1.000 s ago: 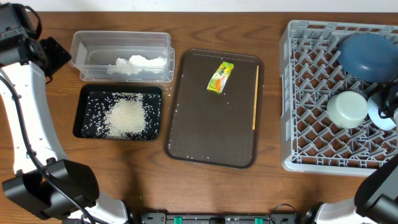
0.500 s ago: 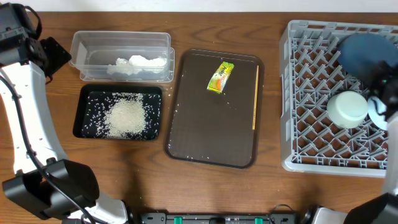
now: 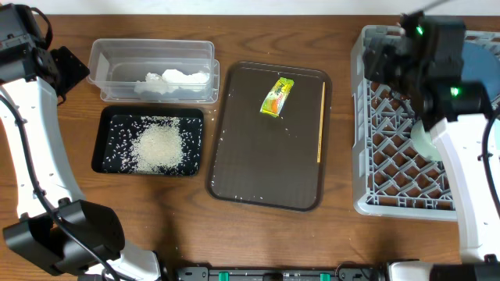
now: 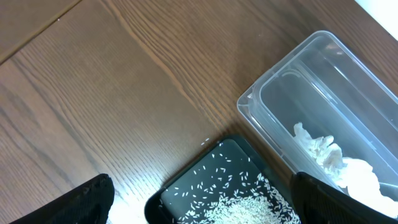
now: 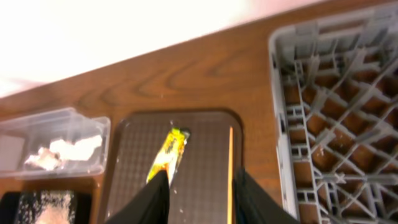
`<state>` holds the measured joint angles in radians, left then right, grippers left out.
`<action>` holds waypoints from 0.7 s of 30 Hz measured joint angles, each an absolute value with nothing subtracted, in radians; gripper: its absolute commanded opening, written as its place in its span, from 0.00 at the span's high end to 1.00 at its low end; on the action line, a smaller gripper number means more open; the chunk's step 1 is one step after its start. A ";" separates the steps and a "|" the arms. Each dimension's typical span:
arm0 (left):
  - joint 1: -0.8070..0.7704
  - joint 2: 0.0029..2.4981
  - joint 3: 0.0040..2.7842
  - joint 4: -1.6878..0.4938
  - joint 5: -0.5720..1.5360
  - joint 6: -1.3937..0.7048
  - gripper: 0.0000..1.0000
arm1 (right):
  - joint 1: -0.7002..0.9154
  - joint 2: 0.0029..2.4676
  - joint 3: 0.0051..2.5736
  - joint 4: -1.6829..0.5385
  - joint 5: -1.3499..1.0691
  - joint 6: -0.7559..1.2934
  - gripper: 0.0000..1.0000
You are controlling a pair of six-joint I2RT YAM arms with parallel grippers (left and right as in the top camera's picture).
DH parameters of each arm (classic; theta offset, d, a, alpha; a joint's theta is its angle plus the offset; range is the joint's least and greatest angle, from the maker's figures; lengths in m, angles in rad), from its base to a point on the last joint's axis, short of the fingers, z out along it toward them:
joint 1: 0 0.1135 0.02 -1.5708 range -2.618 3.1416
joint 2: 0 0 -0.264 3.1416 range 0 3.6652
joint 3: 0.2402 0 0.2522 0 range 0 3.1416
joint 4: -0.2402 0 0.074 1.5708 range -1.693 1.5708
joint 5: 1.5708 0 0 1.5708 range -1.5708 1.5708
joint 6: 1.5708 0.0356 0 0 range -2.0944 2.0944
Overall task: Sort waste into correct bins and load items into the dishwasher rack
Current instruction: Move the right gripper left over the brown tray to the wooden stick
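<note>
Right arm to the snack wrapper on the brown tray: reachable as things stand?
Probably yes. The wrapper lies flat on the brown tray with nothing on top, and the wooden stick lies apart beside it. The right end effector is open, empty and faces it.

Your waste is half sorted, and the rack already holds dishes.
You've got the rice [image 3: 160, 147] heaped and scattered in the black tray [image 3: 100, 152], and the tissue [image 3: 176, 78] lying crumpled in the clear tub [image 3: 152, 44] just behind it. The yellow-green wrapper [image 3: 276, 96] lies slanted on the brown tray [image 3: 258, 172], apart from the stick [image 3: 321, 121], which lies straight along that tray's right edge. In the grey rack [image 3: 391, 172], only part of the dark-blue plate [image 3: 483, 70] and a sliver of the mint bowl [image 3: 419, 136] show.
</note>
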<state>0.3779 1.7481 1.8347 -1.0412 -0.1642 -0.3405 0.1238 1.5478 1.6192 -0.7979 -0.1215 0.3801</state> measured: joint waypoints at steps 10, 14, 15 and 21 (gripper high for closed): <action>0.378 1.748 1.835 -1.041 -0.164 -0.340 0.08 | 0.245 1.856 2.023 -1.159 -0.056 0.266 0.01; 0.378 1.748 1.835 -1.041 -0.164 -0.340 0.07 | 0.272 1.964 2.022 -1.162 -0.112 0.250 0.01; 0.378 1.748 1.835 -1.041 -0.164 -0.340 0.07 | 0.276 1.987 2.022 -1.162 -0.122 0.248 0.01; 0.378 1.748 1.835 -1.041 -0.164 -0.340 0.08 | 0.299 2.101 2.021 -1.166 -0.150 0.264 0.30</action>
<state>0.3779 1.7481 1.8351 -1.0409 -0.1642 -0.3405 0.2993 2.1014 2.0212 -1.1656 -0.1497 0.2642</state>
